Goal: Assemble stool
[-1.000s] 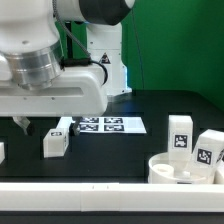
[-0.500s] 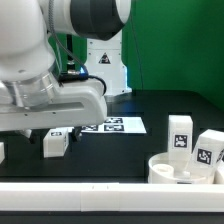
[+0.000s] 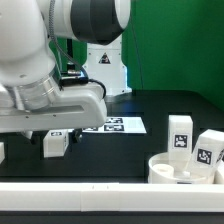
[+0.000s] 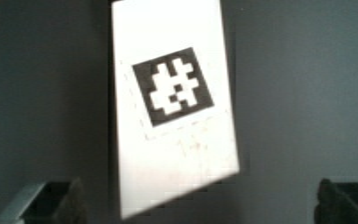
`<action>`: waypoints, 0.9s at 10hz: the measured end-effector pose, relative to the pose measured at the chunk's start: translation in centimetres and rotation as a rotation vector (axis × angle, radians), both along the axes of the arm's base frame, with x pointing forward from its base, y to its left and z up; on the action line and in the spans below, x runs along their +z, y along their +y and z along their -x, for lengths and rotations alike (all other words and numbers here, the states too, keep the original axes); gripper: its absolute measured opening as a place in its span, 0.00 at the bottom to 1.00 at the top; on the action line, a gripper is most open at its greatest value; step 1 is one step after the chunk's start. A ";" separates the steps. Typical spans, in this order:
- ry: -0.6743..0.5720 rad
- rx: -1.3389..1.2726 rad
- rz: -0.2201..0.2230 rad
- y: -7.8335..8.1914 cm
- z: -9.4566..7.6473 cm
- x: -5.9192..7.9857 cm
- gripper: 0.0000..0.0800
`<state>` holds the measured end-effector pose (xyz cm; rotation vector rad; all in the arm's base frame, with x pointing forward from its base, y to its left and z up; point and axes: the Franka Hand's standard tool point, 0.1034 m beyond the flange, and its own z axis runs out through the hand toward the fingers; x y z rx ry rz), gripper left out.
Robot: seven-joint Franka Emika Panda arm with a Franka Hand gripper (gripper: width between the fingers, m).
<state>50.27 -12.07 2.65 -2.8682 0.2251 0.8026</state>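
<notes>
The pincer (image 4: 202,203) stands wide open and empty. The long white plastic block leg (image 4: 172,110), tagged black-and-white, lies beneath it, between its jaws but off-centre and slightly askew. Centring and squaring up before descending would likely give a steadier grasp.
</notes>
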 end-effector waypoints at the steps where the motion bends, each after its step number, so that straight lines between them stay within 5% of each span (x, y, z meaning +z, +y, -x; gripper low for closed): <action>1: 0.065 0.001 0.002 -0.1 0.4 -0.2 0.81; 6: 0.346 0.014 -0.047 -0.3 1.7 -0.6 0.81; 9: 0.338 0.014 -0.042 -0.4 1.6 -0.9 0.81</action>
